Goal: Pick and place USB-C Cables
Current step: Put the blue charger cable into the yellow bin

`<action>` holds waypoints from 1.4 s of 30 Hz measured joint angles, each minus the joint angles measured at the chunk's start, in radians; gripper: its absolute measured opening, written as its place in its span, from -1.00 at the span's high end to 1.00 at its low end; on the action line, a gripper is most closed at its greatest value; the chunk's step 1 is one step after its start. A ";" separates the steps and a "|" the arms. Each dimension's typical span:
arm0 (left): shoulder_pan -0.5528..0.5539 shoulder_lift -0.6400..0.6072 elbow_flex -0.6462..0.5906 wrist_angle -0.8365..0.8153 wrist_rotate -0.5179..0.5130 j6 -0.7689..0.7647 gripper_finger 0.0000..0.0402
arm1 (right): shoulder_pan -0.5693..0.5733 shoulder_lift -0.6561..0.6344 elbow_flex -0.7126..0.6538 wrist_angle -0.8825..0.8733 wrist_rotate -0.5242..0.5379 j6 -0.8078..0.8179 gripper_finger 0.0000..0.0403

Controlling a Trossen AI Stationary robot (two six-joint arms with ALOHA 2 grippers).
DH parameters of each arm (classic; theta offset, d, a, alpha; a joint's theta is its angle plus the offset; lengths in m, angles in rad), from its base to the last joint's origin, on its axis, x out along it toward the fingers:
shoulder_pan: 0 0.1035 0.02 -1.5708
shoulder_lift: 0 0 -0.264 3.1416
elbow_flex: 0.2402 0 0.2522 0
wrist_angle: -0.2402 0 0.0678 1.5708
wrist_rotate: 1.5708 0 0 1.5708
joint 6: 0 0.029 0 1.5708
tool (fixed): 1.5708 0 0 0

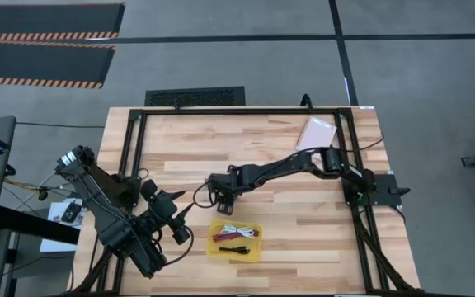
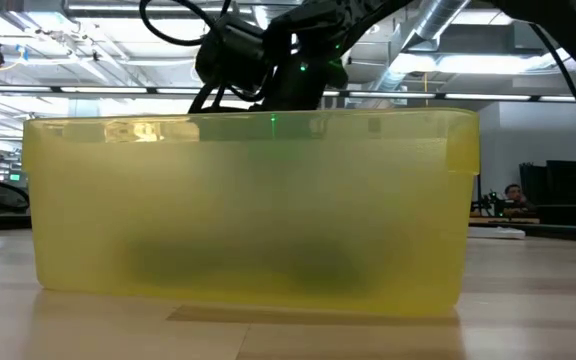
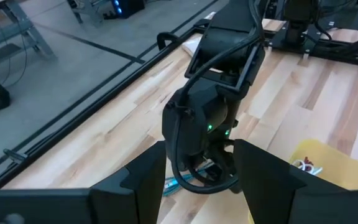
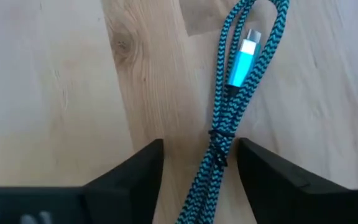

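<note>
The teal cable [image 4: 232, 93] lies as a tied bundle flat on the wooden table, just beyond the far side of the yellow tray [image 1: 256, 247]. My right gripper [image 4: 199, 146] hovers over it, pointing down and open. Its fingers stand on either side of the bundle's tied waist without touching it. In the tray lie the dark red cable [image 1: 224, 238], the white cable [image 1: 242, 230] and the black cable [image 1: 236, 248]. My left gripper [image 1: 184, 216] waits open to the left of the tray. The left wrist view shows the teal cable [image 3: 178, 183] under my right gripper.
The pale pink packet [image 1: 316, 132] lies near the table's far right corner. A black frame [image 1: 237, 111] runs around the table. In the low view the tray's wall [image 2: 248, 210] fills the picture, with my right arm [image 2: 268, 60] above it. Bare wood lies left of the teal cable.
</note>
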 joint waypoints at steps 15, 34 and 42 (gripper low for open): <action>0.013 0.000 0.000 0.007 -0.009 -0.017 0.11 | -0.007 -0.052 -0.008 -0.078 -0.025 0.008 0.87; 0.109 -0.265 0.000 0.279 0.119 0.331 0.11 | 0.090 -0.721 -0.005 -0.294 0.164 -0.053 0.93; 0.251 -0.240 0.000 0.677 0.289 0.800 0.11 | 0.355 -0.931 -0.004 -0.284 0.451 -0.040 0.94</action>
